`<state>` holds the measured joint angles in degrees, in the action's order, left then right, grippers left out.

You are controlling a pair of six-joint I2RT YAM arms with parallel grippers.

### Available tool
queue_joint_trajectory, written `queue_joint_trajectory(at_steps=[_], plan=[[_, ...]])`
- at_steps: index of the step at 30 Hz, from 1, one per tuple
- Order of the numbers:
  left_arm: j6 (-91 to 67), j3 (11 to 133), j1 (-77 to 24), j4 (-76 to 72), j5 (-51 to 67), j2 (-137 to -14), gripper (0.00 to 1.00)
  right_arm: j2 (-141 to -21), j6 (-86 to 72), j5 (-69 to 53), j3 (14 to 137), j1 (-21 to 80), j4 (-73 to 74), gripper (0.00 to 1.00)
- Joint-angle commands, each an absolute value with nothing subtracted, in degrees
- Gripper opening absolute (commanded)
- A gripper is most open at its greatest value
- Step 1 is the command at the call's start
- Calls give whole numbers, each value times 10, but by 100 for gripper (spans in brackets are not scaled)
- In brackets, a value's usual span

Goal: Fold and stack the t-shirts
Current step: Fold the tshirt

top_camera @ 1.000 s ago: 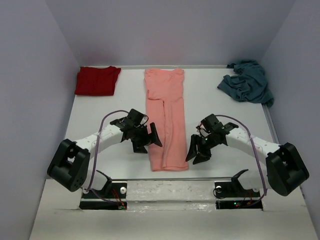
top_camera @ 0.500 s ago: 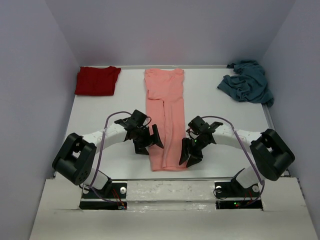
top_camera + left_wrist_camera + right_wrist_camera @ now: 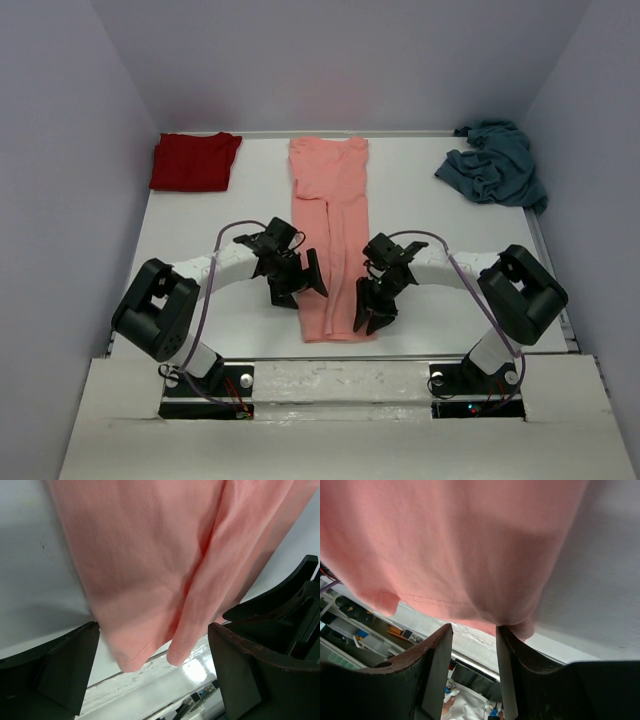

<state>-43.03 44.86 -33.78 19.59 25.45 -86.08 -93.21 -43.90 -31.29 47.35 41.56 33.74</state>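
Item: salmon-pink shirt (image 3: 332,230), already narrowed to a long strip, lying lengthwise mid-table (image 3: 430,220), near hem toward the arm bases. Change noted: right claw (image 3: 372,320) has shifted slightly inward over the last second at the strip's near right corner, fingers narrowly parted, nothing pinched. The left claw (image 3: 300,290) has scarcely moved, spread wide astride the near left corner, released. Dark red shirt (image 3: 194,161) folded, far left; teal shirt (image 3: 492,163) crumpled, far right. Assessment: both claws look placed to take the near hem for a crosswise fold.
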Motion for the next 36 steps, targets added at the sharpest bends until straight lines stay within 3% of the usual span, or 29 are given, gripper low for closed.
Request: queue_joint_trajectory(at_steps=[1, 7, 15, 17, 19, 23, 26, 36], plan=[[-410, 475, -341, 216, 266, -873, 99, -944, -439, -278, 510, 432, 351, 44], [-390, 497, -341, 245, 242, -893, 99, -954, -433, -235, 536, 446, 392, 34], [-367, 503, -342, 289, 207, -932, 99, -965, -429, -202, 548, 461, 427, 35], [-366, 500, -342, 287, 205, -933, 99, -968, -429, -200, 548, 461, 432, 26], [-366, 497, -341, 285, 207, -933, 99, -969, -427, -197, 547, 461, 436, 24], [-360, 497, -342, 284, 209, -942, 99, -975, -425, -193, 547, 461, 442, 6], [-358, 497, -341, 285, 210, -946, 99, -980, -422, -191, 550, 461, 449, 0], [-354, 494, -341, 284, 210, -952, 99, -975, -414, -150, 553, 461, 484, 0]])
